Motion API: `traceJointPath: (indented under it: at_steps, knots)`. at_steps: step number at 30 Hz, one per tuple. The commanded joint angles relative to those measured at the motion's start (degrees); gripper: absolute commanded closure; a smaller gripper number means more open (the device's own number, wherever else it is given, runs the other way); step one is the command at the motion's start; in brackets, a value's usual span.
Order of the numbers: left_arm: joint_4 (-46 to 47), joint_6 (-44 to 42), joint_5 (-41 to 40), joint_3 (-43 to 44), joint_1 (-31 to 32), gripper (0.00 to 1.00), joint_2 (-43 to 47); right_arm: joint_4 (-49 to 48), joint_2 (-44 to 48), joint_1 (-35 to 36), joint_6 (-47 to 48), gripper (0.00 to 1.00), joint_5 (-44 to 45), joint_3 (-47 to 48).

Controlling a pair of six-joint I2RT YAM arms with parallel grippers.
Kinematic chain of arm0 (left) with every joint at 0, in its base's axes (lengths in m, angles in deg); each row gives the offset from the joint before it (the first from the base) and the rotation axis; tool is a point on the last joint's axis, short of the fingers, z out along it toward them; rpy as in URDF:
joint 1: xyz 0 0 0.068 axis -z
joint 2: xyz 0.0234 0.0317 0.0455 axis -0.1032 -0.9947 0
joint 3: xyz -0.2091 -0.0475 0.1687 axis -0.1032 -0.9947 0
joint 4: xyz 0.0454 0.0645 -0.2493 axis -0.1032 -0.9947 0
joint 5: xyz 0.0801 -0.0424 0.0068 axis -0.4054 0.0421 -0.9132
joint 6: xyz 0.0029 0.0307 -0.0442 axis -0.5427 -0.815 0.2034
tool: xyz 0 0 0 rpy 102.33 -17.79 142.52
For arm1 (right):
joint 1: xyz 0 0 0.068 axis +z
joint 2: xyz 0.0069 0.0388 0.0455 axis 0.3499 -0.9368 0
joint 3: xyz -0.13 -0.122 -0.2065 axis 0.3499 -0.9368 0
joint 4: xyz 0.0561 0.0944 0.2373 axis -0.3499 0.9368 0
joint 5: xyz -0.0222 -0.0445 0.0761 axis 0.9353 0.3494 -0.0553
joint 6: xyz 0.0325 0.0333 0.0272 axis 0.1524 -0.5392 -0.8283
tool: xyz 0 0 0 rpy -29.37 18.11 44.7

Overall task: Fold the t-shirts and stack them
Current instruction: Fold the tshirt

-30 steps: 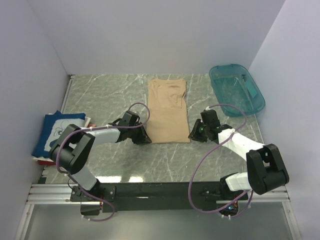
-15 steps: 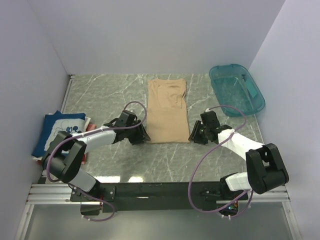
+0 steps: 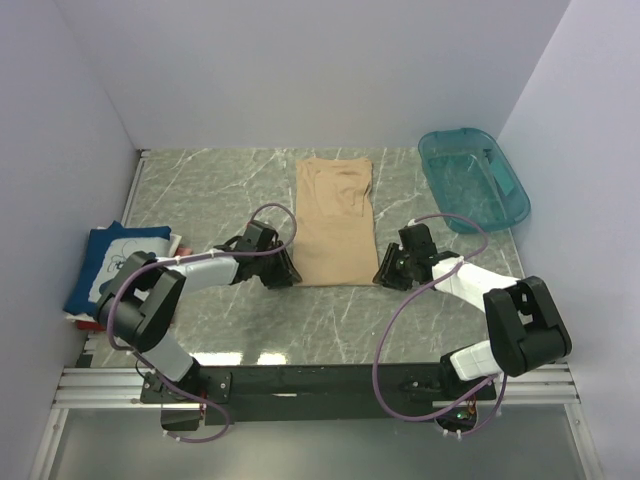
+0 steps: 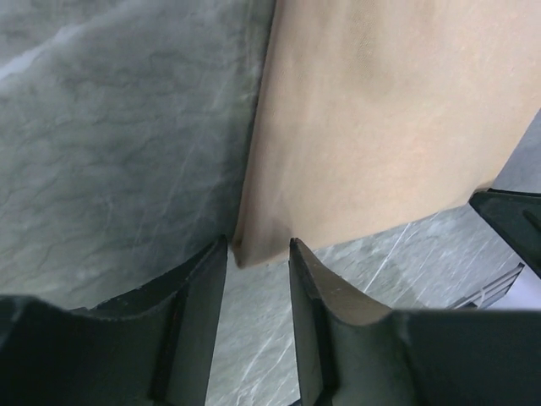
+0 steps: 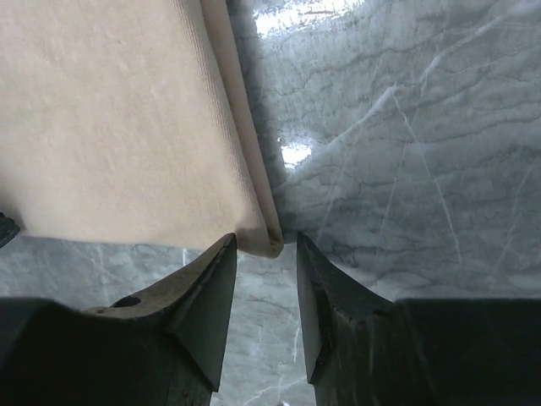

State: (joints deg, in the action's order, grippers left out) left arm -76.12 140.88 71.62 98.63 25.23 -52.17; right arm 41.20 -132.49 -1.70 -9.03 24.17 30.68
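Found tan t-shirt (image 3: pixel 335 222) folded flat on marble table (image 3: pixel 200 190). Noted left gripper (image 4: pixel 258 245) narrowly parted astride its near-left corner, not pinching. Noted right gripper (image 5: pixel 265 239) likewise at near-right corner.

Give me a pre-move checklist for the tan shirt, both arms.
1. Left gripper at the tan shirt's near left corner, jaws open with the corner between them: ok.
2. Right gripper at the near right corner, jaws open with the corner between them: ok.
3. Cloth pinched by either gripper: not ok, both open.
4. All layers of the folded edge will be caught: cannot tell.
5. Shirt lies flat, long edges straight: ok.
6. Teal tub stands apart from the shirt: ok.
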Motion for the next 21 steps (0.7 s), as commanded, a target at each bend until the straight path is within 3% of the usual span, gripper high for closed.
traceJointPath:
  at_steps: [1, 6, 10, 14, 21]
  knots:
    - [-0.7, -0.2, -2.2, 0.3, 0.6, 0.6, -3.2, -2.0, -0.9, 0.4, -0.6, 0.58, 0.2, -0.9]
    - [-0.9, 0.5, -3.3, 0.9, 1.3, 0.72, -4.6, -3.3, -1.7, 0.3, -1.3, 0.66, -1.0, -1.2]
    - [-1.8, 0.6, -3.9, 1.7, 1.9, 0.9, -4.5, -4.3, -1.8, 0.4, -1.4, 0.82, -3.0, -1.3]
    - [-4.4, 0.7, -5.5, 1.5, 2.6, 0.98, -1.6, -3.8, 0.5, 0.4, -1.3, 0.98, -4.1, -2.2]
    - [-8.4, 1.8, -7.1, -4.7, 3.3, 0.99, 9.4, -1.4, 12.4, 0.5, -1.3, 1.0, -7.7, -7.5]
